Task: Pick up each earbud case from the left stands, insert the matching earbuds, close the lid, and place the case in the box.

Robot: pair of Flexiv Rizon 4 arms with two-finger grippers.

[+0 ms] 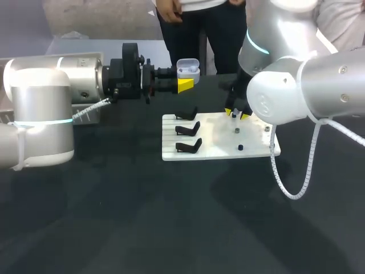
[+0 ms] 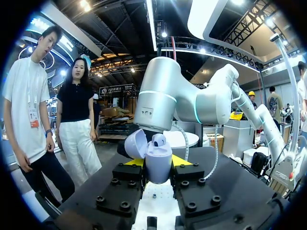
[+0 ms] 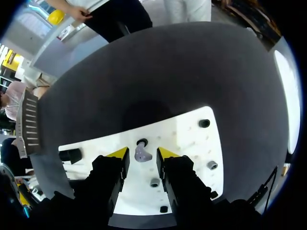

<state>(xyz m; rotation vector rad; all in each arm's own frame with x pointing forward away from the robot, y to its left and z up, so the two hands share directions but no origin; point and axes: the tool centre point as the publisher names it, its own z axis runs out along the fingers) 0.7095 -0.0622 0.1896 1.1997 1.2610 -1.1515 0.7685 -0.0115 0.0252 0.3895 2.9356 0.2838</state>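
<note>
A dark table (image 1: 171, 217) carries a white board (image 1: 217, 138); small round pegs (image 1: 240, 147) stand on its right half.

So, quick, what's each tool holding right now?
Left tool: closed on the open earbud case.
Right tool: open, straddling an earbud, not gripping it.

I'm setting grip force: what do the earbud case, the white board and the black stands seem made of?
Earbud case: smooth pale plastic, by the soft sheen on its open lid. White board: rigid matte sheet, probably plastic; flat, no glare. Black stands: likely moulded plastic with slight gloss; too small to be sure.
</note>
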